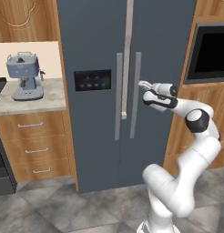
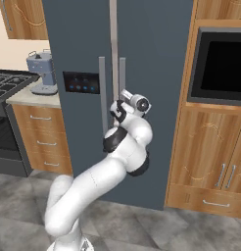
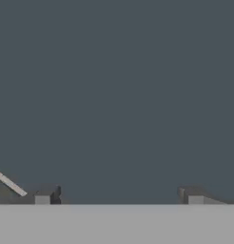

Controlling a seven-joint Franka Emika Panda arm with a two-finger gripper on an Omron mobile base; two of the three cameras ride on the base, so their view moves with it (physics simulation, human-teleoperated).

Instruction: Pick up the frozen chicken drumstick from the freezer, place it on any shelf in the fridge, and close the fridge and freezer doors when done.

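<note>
1. Wooden cabinets flank the tall dark grey unit: a drawer cabinet (image 1: pixel 34 148) under a stone counter (image 1: pixel 45 98) with a blue-grey coffee machine (image 1: pixel 25 75) on one side, a black oven (image 2: pixel 220 66) in wood on the other.
2. Both doors look shut. The freezer (image 1: pixel 91 54), with its dark display panel (image 1: pixel 92 80), and the fridge (image 1: pixel 161 41) meet at a pale centre seam, each with a vertical grey handle beside it.
3. The frozen chicken drumstick cannot be seen; I judge it lies behind the freezer door, so nothing has been fetched yet.
4. The gripper (image 1: pixel 143 84) sits just beside the fridge handle (image 1: pixel 135 95), pointing at the door face; the hand view looks flat onto dark grey panel.
5. The finger tips (image 3: pixel 43 198) stand well apart at the bottom of the hand view, so the pincer is wide, with nothing between them.
6. The step in hand reads as opening a door (the freezer's should come first). To do it well, shift across to the freezer handle (image 1: pixel 118 95), straddle the bar squarely, close firmly, then pull along the door's arc.
7. Whether the fingers touch the fridge door, I cannot tell.
</note>
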